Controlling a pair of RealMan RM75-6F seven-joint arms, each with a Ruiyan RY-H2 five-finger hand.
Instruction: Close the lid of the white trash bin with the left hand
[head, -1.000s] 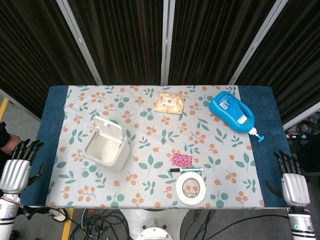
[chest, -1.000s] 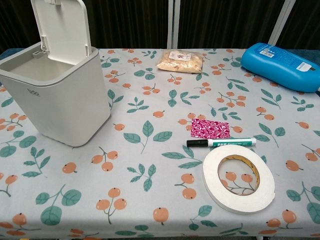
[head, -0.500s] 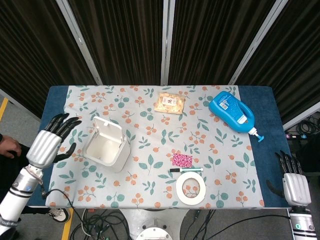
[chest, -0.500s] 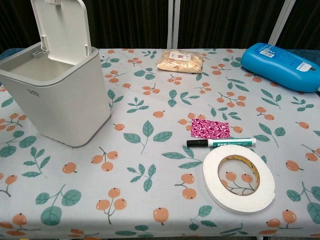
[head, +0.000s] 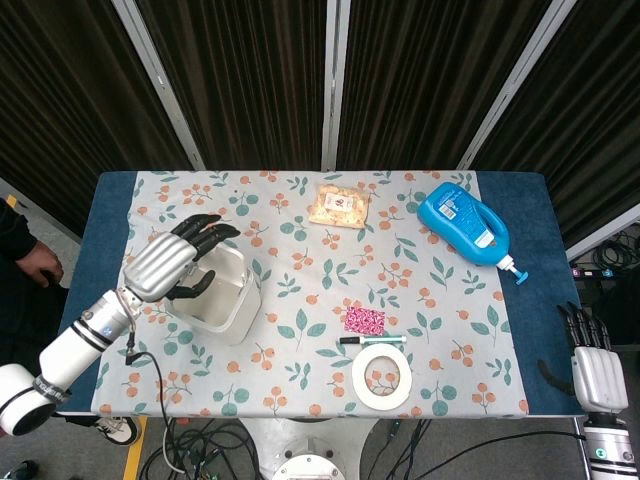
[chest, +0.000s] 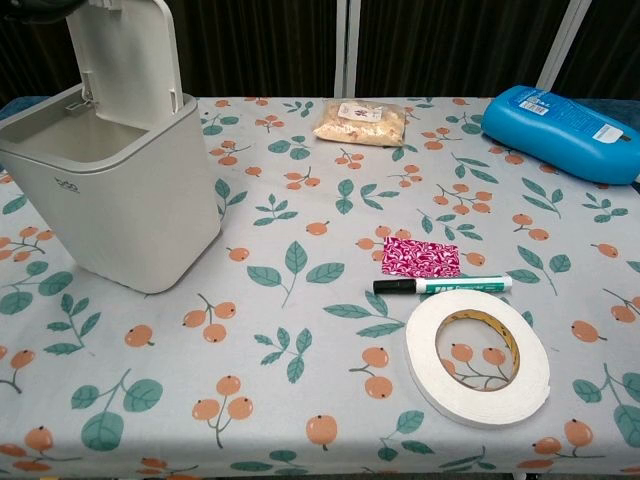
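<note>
The white trash bin (head: 232, 306) stands on the left part of the floral tablecloth, and its lid (chest: 125, 55) is upright in the chest view. My left hand (head: 178, 260) hovers over the bin's left and back side with its fingers spread, holding nothing and covering most of the lid in the head view. Its dark fingertips (chest: 35, 9) show at the top left corner of the chest view, beside the lid's top edge; I cannot tell whether they touch it. My right hand (head: 597, 368) hangs off the table's front right corner with straight fingers.
A blue pump bottle (head: 462, 222) lies at the back right and a snack bag (head: 339, 206) at the back middle. A pink card (head: 364, 320), a marker (head: 372, 340) and a tape roll (head: 381, 375) lie front centre. A person (head: 25, 245) stands at the left edge.
My left arm has swung from off the table's left side to over the bin's lid. The lid still stands upright. The right hand has barely moved.
</note>
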